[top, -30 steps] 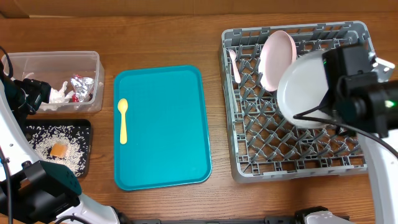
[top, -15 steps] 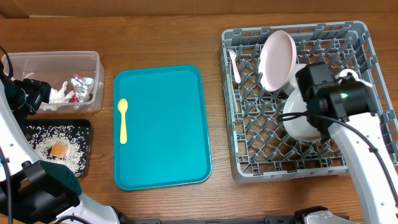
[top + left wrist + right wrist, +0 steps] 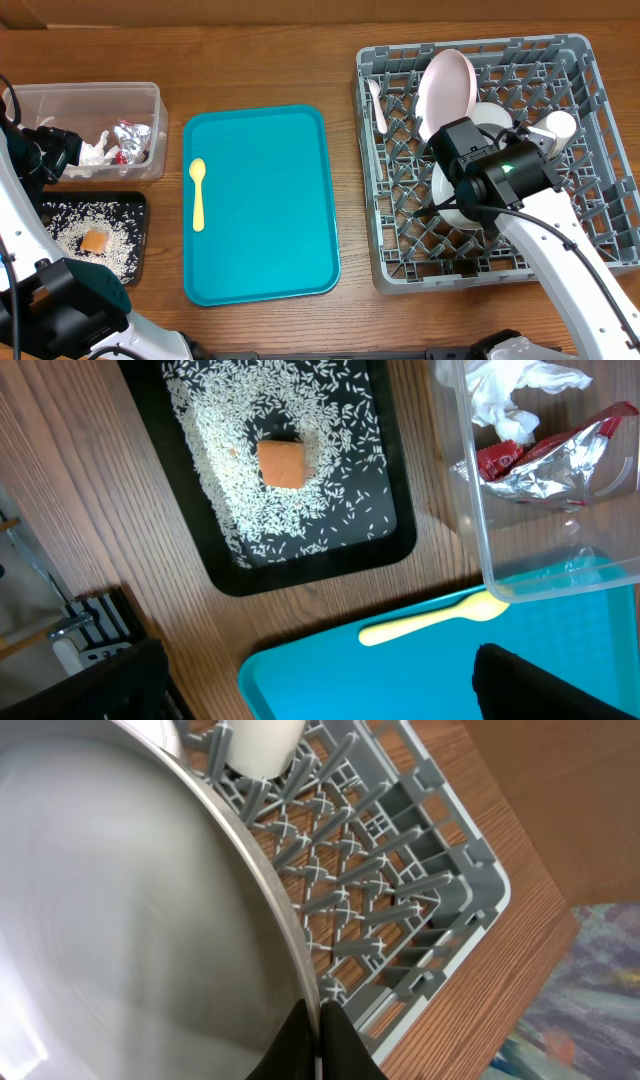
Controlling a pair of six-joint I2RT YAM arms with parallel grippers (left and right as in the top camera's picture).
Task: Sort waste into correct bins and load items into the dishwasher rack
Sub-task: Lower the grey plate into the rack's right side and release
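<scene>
My right gripper [image 3: 318,1020] is shut on the rim of the grey-green plate [image 3: 130,920] and holds it on edge among the pegs of the dishwasher rack [image 3: 560,250]. In the overhead view the plate [image 3: 455,215] is mostly hidden under the arm. The pink plate [image 3: 445,95], white bowl [image 3: 490,118], small white cup [image 3: 558,127] and a pink spoon [image 3: 378,105] are in the rack. A yellow spoon [image 3: 197,193] lies on the teal tray [image 3: 270,250]. My left gripper [image 3: 320,700] is open and empty, high near the clear tub [image 3: 90,95].
The clear tub holds a white napkin [image 3: 515,395] and foil wrappers [image 3: 550,455]. The black tray [image 3: 135,205] holds rice [image 3: 230,420] and the orange cube [image 3: 282,463]. The rack's edge [image 3: 470,890] lies near the table's right side.
My right arm has carried the grey-green plate left and down from above the rack's right side into the pegs near the pink plate. The left arm has not moved.
</scene>
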